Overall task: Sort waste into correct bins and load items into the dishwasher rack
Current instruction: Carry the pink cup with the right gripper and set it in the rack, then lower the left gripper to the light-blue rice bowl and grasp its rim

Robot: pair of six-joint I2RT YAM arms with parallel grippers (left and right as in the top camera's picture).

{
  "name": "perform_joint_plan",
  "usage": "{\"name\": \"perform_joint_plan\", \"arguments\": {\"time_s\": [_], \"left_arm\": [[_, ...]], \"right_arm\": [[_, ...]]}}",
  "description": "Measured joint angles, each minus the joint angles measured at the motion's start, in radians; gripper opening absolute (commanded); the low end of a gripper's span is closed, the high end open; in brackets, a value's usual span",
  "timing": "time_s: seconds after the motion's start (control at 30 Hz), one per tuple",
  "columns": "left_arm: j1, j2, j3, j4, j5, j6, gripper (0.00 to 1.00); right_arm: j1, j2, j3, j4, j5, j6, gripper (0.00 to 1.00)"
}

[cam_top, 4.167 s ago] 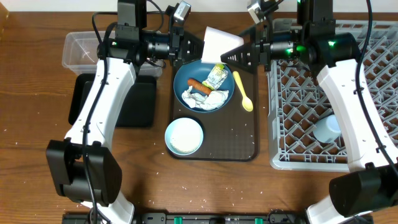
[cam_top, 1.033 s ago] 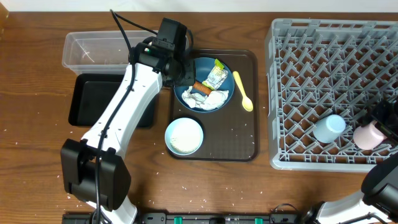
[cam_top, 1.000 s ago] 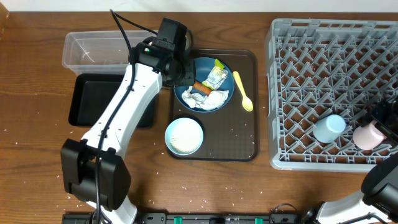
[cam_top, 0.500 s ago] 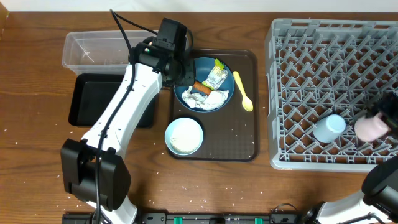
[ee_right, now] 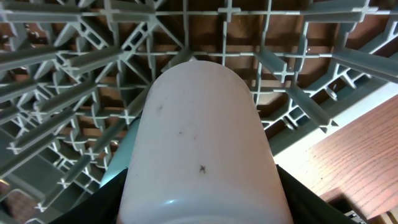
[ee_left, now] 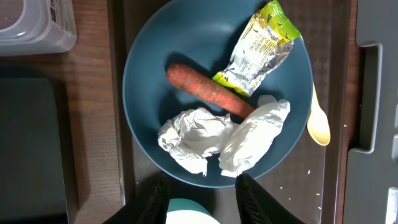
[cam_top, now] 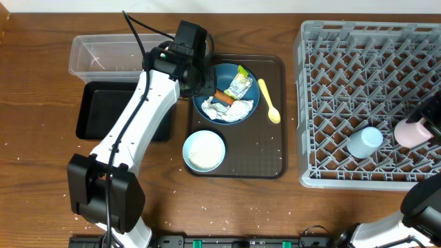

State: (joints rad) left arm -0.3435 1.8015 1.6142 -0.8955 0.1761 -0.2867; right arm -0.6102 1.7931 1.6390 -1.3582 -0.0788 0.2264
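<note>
Over rack (cam_top: 344, 69) rt side — pink cup (cam_top: 412, 131) in rt pincer (ee_right: 202, 196).

Nothing you can read here, wrapper (ee_left: 258, 53) carries fine dark print on its silver face, too small for you to make out, tub (ee_left: 31, 34) bears a label (ee_left: 59, 15) whose lines of print blur.

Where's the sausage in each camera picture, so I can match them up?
Overhead: the sausage lies in the blue dish, upper middle of the picture.
Left wrist: near the middle, slanting between the wrapper and the tissue.
Right wrist: not in it; a pink cup fills the picture.
Shared landmark: the yellow spoon, just right of the dish in overhead and left wrist.
</note>
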Motion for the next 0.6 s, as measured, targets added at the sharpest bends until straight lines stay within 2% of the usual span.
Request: {"name": "perform_joint_plan", "arguments": {"time_s": [0.37,0.47,0.53,0.6], "left_arm": [[0.000,0.000,0.000,-0.014,0.000,0.000,0.38],[0.000,0.000,0.000,-0.014,0.000,0.000,0.38],[0.000,0.000,0.000,-0.014,0.000,0.000,0.38],[0.000,0.000,0.000,-0.014,0.000,0.000,0.38]], "right_arm": [[0.000,0.000,-0.126,0.069,0.026,0.000,0.55],[0.000,0.000,-0.130,0.071,0.031,0.002,0.64],[0.000,0.000,-0.130,0.074,0.034,0.003,0.77],[0.000,0.000,-0.130,0.074,0.035,0.006,0.95]]}}
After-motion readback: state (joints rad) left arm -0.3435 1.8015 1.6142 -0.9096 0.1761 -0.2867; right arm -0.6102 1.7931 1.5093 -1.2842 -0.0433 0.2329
